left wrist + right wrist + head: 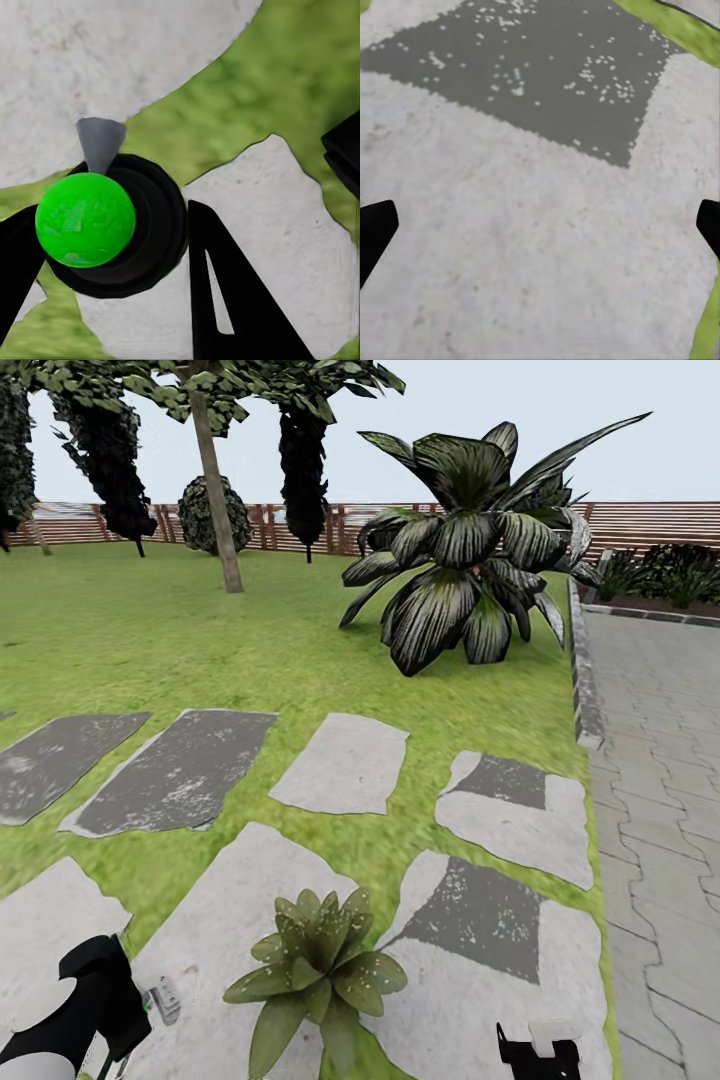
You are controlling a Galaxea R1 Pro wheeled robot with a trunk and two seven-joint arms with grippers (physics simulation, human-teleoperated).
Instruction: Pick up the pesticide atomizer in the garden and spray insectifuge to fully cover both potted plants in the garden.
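Head view: one potted plant (318, 965) sits low between grey stepping stones (345, 763) on the lawn (150, 630), pot hidden. Left gripper (112, 247) pinches the pesticide atomizer (86, 219), green-topped with a black body. Right gripper (540, 225) is spread over stone.

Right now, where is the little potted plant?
In the head view, the potted plant sits low and centre among the stepping stones, between the left gripper and right gripper.

Potted plant (315, 970) low between the arms, open stepping stones (345, 765) beyond, big dark-leaved plant (470, 550) ahead right, paved path (660, 760) clear.
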